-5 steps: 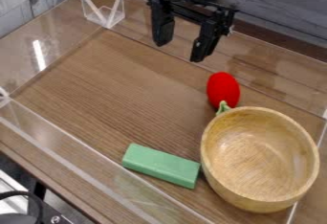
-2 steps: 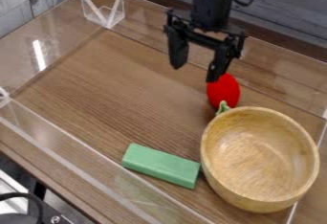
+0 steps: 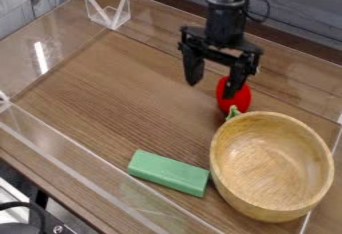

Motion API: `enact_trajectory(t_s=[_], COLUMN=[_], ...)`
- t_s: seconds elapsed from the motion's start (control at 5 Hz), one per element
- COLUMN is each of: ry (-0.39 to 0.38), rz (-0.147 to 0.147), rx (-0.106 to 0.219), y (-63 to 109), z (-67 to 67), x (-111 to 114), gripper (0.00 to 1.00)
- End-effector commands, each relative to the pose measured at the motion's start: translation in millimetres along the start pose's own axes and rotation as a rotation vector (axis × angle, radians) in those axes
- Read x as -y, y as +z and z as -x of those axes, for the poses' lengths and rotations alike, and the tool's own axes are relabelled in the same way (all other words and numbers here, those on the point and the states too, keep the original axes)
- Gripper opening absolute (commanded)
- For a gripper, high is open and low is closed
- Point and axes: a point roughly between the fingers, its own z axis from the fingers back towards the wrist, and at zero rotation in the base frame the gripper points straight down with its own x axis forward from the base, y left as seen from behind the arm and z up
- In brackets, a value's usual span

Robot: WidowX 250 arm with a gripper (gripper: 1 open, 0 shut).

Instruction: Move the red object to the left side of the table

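Observation:
The red object, a small rounded toy fruit with a light-green leafy end, lies on the wood-grain table at the right, just behind the wooden bowl. My gripper points straight down and stands open just above and to the left of it. The right finger is in front of the fruit's upper part and hides some of it. The left finger hangs over bare wood. Nothing is held between the jaws.
A wooden bowl sits at the front right, close to the fruit. A flat green block lies near the front edge. Low clear acrylic walls edge the tabletop, with a clear bracket at the back left.
The gripper has come down and to the right, from the back of the table to right over the red object. It stayed open. The fruit, bowl and block have not moved.

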Motion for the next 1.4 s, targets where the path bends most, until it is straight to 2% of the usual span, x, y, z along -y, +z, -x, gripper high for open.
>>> enact_trajectory(t_s=[0.0,0.4,0.8,1.2], ry=[-0.008,-0.026,-0.029,-0.019], rz=[0.011,0.029,0.05,0.059], rx=[0.055,0.099,0.161,0.197], y=[1.5,-12.0,-2.0,2.6], z=[-10.2,-28.6,-39.8,-46.2], x=[6.7,8.1,6.9,4.0], gripper=[1.0,1.0,1.0,1.0])
